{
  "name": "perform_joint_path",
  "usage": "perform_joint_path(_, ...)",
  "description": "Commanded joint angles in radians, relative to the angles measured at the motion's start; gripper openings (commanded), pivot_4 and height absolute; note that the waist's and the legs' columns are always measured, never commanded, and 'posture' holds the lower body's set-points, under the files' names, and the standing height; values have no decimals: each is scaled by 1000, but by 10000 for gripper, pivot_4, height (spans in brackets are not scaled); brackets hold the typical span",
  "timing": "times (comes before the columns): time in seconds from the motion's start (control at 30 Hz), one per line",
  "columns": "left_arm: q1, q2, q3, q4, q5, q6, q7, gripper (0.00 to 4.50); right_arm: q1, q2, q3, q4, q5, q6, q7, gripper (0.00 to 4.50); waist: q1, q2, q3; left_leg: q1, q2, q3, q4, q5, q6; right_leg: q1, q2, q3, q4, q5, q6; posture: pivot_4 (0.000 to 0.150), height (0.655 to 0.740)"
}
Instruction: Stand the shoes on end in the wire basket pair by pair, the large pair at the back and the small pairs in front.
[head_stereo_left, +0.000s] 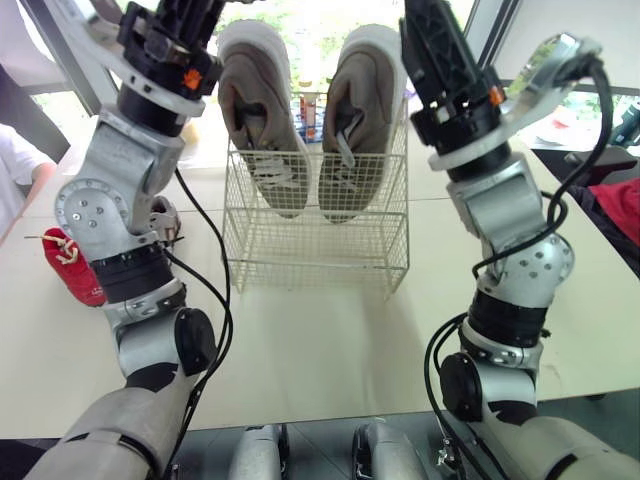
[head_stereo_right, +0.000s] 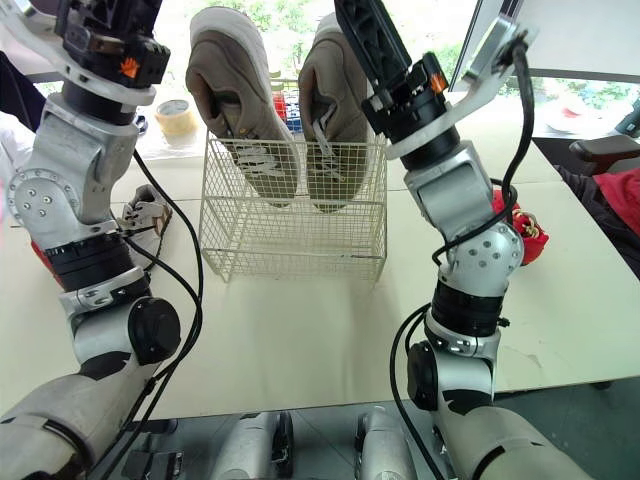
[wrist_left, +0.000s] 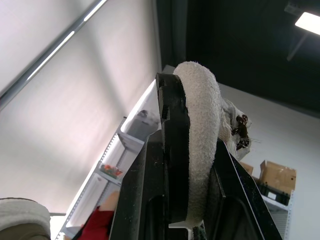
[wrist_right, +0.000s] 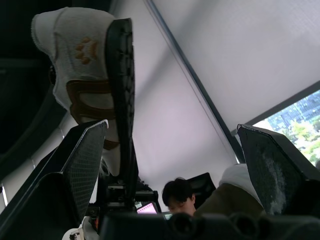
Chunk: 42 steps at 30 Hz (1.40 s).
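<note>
The wire basket (head_stereo_left: 315, 250) stands on the table (head_stereo_left: 330, 340) at the centre of the head views. It holds two large tan shoes, one on the left (head_stereo_left: 258, 110) and one on the right (head_stereo_left: 360, 110). Both stand on end side by side, toes down, and their heels rise above the rim. The front part of the basket is empty.

Four small shoes show in all. One white shoe (wrist_left: 200, 100), fuzzy with a black sole, is clamped between the two fingers of the left gripper (wrist_left: 195, 150), which is raised above the top left of the head views. The right wrist view shows the same shoe up in the air, with a paw print on its side.

Three small shoes lie on the table. One red shoe (head_stereo_left: 72, 268) lies at the left edge of the frame. One grey shoe (head_stereo_left: 163, 218) lies just behind the left arm, left of the basket. A second red shoe (head_stereo_right: 527, 235) lies at the right, partly hidden by the right arm.

The right gripper (wrist_right: 170, 130) is raised at the upper right, beside the top of the right tan shoe. Its two fingers are wide apart and hold nothing.

One tape roll (head_stereo_right: 175, 115) sits on the table at the upper left, behind the basket. One person (wrist_right: 177, 195) shows in the right wrist view.
</note>
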Motion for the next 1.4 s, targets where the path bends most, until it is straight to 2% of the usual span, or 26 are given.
perform_joint_path(0.03,10,-23,-44,-63,36,-58,-24,2433,-47,7,6,9,-16,-44,40,44627,0,0,0,0,0,0,0,0,0,0,0,0,0,0,0,1500,6938)
perform_joint_path(0.2,60,-65,-95,-104,107,-122,-35,2433,-102,44,13,21,-26,-92,47,44627,-3,0,0,0,0,0,0,0,0,0,0,0,0,0,0,1500,6938)
perform_joint_path(0.53,98,-101,-172,-134,196,-177,-31,2433,-166,35,26,22,-23,-89,49,44627,-4,0,0,-1,0,0,-1,-1,1,0,0,0,-1,0,0,1500,6938)
perform_joint_path(0.63,107,-104,-183,-141,200,-178,-35,2433,-182,35,29,38,-51,-104,49,36113,-5,0,0,0,0,0,-1,-1,1,0,0,0,-1,0,0,1500,6938)
perform_joint_path(0.8,126,-95,-200,-149,236,-193,-36,2433,-179,29,28,34,-57,-102,56,11655,-4,0,0,-1,0,0,-1,-1,1,0,0,0,-1,0,0,1500,6938)
perform_joint_path(0.83,134,-86,-207,-150,240,-183,-45,2433,-179,26,27,34,-59,-101,57,8021,-4,0,0,-1,0,0,-1,-1,1,0,0,0,-1,0,0,1500,6938)
perform_joint_path(0.9,152,-70,-216,-154,227,-153,-59,13102,-182,17,23,35,-61,-98,60,7290,-5,0,0,-1,0,0,-1,-1,1,0,0,0,-1,0,0,1500,6938)
perform_joint_path(1.03,210,-11,-241,-240,298,-141,6,31547,-210,-36,5,59,-63,-88,80,7290,-6,0,0,-1,0,0,-1,-1,2,-1,0,0,-1,0,0,1500,6938)
perform_joint_path(1.13,277,24,-232,-341,273,-108,98,31547,-231,-116,-18,96,-60,-61,124,7290,-8,0,0,-1,0,0,-2,-1,2,-1,0,0,-2,0,0,1500,6938)
perform_joint_path(1.27,372,64,-225,-477,190,-51,228,31547,-247,-286,-17,165,-117,-14,272,7290,-4,0,0,-1,0,0,-3,-3,4,-1,0,0,-3,0,0,1500,6938)
perform_joint_path(1.4,518,187,-201,-610,116,12,301,31547,-217,-540,48,256,-225,52,585,7290,-3,0,0,-1,0,0,-3,-4,7,-1,0,0,-3,0,0,1500,6938)
